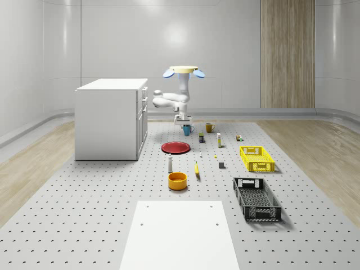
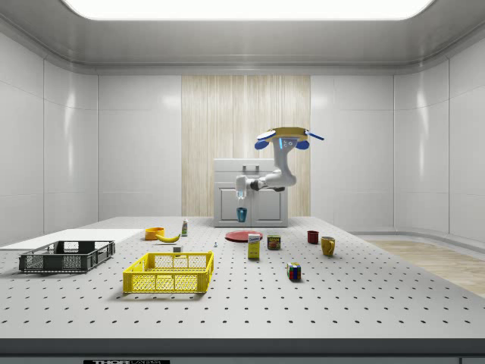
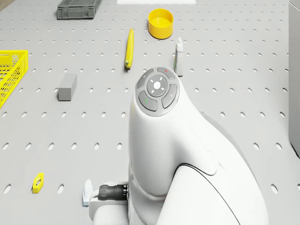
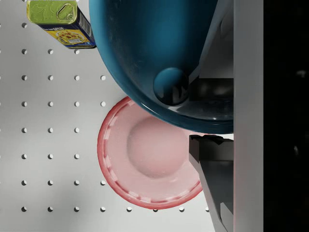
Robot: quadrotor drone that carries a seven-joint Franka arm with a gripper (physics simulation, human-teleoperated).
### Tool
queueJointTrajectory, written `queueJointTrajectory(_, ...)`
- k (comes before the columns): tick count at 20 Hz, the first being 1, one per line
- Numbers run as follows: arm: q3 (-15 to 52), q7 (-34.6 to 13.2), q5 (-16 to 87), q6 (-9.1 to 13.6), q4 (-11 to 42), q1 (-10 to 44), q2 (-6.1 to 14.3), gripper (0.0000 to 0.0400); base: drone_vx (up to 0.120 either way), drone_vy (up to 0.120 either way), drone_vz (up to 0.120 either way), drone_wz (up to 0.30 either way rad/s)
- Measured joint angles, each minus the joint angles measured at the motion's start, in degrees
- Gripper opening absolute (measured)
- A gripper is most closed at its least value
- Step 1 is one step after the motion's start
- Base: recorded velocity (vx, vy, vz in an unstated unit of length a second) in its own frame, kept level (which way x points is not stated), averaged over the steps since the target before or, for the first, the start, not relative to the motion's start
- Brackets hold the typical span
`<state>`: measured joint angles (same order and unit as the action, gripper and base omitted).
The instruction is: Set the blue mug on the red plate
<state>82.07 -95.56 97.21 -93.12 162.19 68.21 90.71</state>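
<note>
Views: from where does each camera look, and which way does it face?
Whole-scene: high at the table's end, facing the white cabinet; hovering drone and arm show.
Side: low beside the table; drone, arm.
Drone: on the body, downward; white arm.
Wrist: along the gripper, onto the round red plate.
Whole-scene, side and wrist views share the glossy blue mug.

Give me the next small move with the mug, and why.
Probably carry the blue mug a little further over the red plate, then lower. The gripper holds the mug in the air; the drone hovers beside the cabinet. In the wrist view the plate lies below, not yet centred under the mug.
</note>
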Motion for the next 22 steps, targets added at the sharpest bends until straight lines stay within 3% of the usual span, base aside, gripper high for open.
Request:
queueJointTrajectory(3, 0.01, -0.01, -0.03, -0.08, 0.00, 0.01, 0.09, 0.0100, 0.000, -0.120, -0.120, 0.000)
queueJointTrajectory(8, 0.02, -0.02, -0.09, -0.21, -0.01, 0.03, 0.22, 0.0100, 0.000, -0.120, 0.000, 0.000)
queueJointTrajectory(22, 0.17, 7.02, -0.48, -0.85, -0.73, -6.27, 0.86, 0.0100, 0.000, -0.003, 0.000, 0.000)
